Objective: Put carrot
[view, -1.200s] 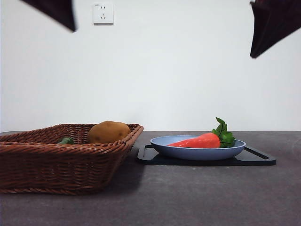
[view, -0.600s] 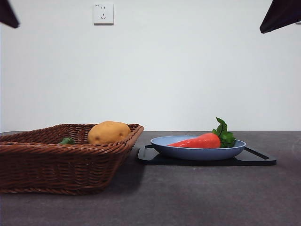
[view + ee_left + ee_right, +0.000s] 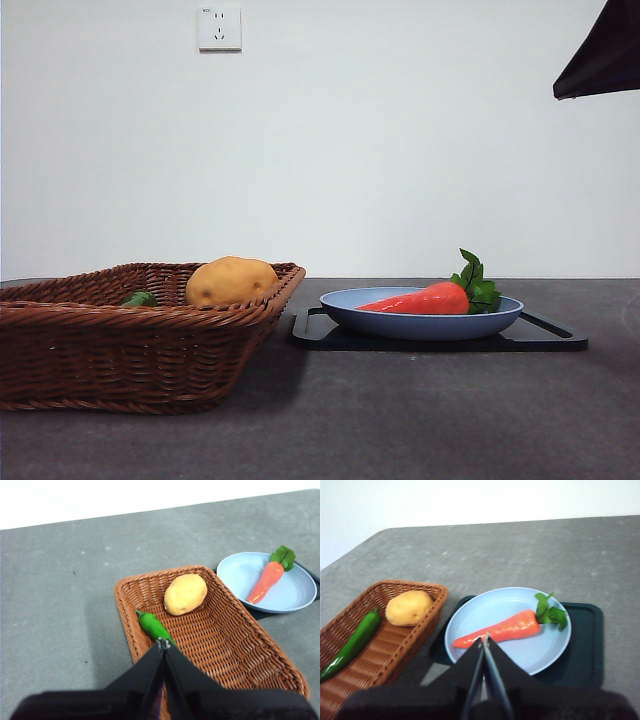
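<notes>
Two grippers are raised above the table, neither touching anything. The carrot [image 3: 502, 630] lies flat in the blue plate [image 3: 470, 615], which sits on a black tray [image 3: 587, 650] just beside the wicker basket [image 3: 240, 645]. The right gripper [image 3: 484, 639] is clenched with nothing between its jaws; in the right wrist view its tips line up with the carrot's pointed end, so it is judged the nearer arm, though how far it stands above the plate cannot be told. In the front view only one dark tip shows at a top corner. The left gripper [image 3: 163, 642], likewise closed and empty, hangs over the basket near the green pepper [image 3: 152, 626], with the potato [image 3: 185, 594] beyond it and the carrot well apart. The carrot's long axis runs across the plate, thin tip toward the basket side, leafy tuft toward the far rim. Judgement: the carrot appears already placed. Should a regrasp be wanted, the jaws must first open and close across the mid-body, crosswise to that axis. Bare plate surrounds the body; the shallow rim and tray lip pose little obstruction.
</notes>
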`<control>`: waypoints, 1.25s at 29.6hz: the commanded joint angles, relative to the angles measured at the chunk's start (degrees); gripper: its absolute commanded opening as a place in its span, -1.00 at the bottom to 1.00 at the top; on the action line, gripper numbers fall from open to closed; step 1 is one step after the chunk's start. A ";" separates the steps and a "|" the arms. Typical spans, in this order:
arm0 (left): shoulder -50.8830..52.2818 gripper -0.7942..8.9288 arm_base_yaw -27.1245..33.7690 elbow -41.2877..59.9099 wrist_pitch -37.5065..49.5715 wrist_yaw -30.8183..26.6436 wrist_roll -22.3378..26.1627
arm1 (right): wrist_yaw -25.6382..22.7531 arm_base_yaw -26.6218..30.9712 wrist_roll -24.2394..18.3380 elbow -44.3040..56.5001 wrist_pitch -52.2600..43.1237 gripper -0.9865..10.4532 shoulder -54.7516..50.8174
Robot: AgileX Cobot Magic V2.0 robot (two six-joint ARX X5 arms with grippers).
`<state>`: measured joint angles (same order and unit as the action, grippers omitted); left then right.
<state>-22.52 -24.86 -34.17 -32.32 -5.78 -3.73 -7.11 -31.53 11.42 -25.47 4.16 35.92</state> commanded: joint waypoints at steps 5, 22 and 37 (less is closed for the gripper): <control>3.39 -0.82 0.28 -0.26 -0.17 0.31 -0.72 | -1.20 -0.37 0.74 -0.24 -0.72 -0.82 0.07; 21.70 -0.82 22.60 19.08 14.01 1.53 8.35 | -2.08 -0.37 0.74 -0.24 -0.72 -0.82 0.07; 22.45 -0.82 22.60 33.38 21.14 1.79 1.36 | -2.25 -0.37 0.74 -0.24 -0.72 -0.82 0.07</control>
<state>-0.34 -2.39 -1.37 -11.38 -3.97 -1.45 -9.04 -31.53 11.60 -25.47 4.19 35.88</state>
